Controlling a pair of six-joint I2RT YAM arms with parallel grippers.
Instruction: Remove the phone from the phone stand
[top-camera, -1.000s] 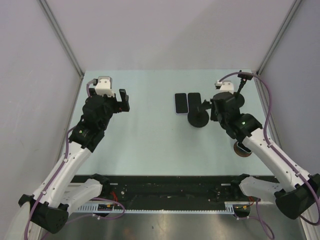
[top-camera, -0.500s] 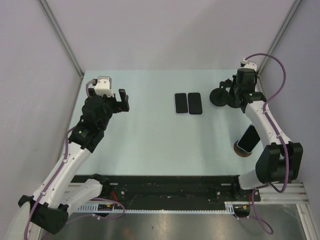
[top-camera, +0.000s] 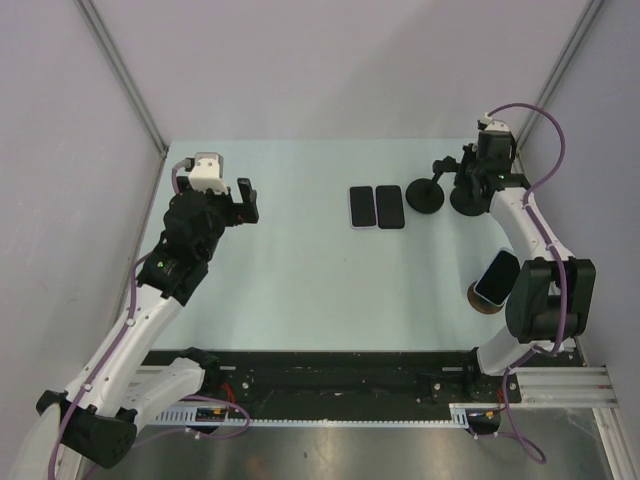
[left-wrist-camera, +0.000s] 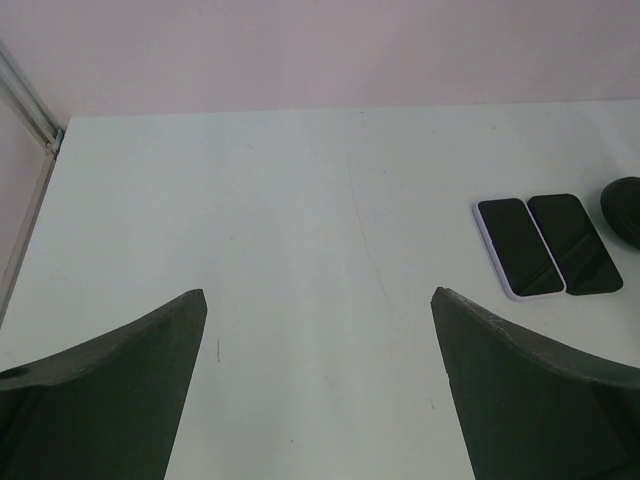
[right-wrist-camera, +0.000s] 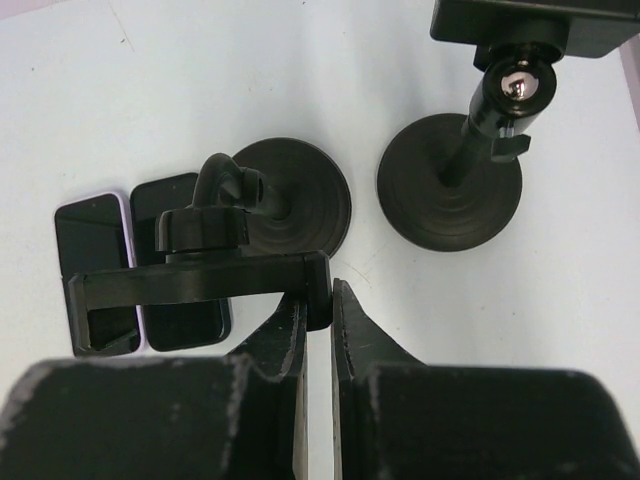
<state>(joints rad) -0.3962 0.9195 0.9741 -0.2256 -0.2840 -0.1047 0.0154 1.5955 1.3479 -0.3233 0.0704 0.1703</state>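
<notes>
The phone (top-camera: 498, 274) sits tilted on the brown stand (top-camera: 482, 299), at about 4 o'clock on the counter (top-camera: 300, 270), close to the right edge. No tool touches it.

The right arm reaches far out to about 2 o'clock. In the wrist view the right tool (right-wrist-camera: 318, 292) is nearly pressed together, pinching the end of the cradle (right-wrist-camera: 190, 280) of an empty stand (right-wrist-camera: 295, 205). That stand's round black base rests on the counter, its bent neck rising to the cradle. Just beside it, at 3 o'clock from it, is the other stand (right-wrist-camera: 450, 190), also black with a round base, standing apart from the tool.

At 9 o'clock from the empty stand two more handsets lie flat, screens up, side by side and touching: a lilac phone (left-wrist-camera: 520, 247) and a black phone (left-wrist-camera: 573, 243).

The left arm is over at about 10 o'clock, well apart from all of this. The left tool (left-wrist-camera: 318, 295) hangs above bare counter, spread wide and holding nothing.
</notes>
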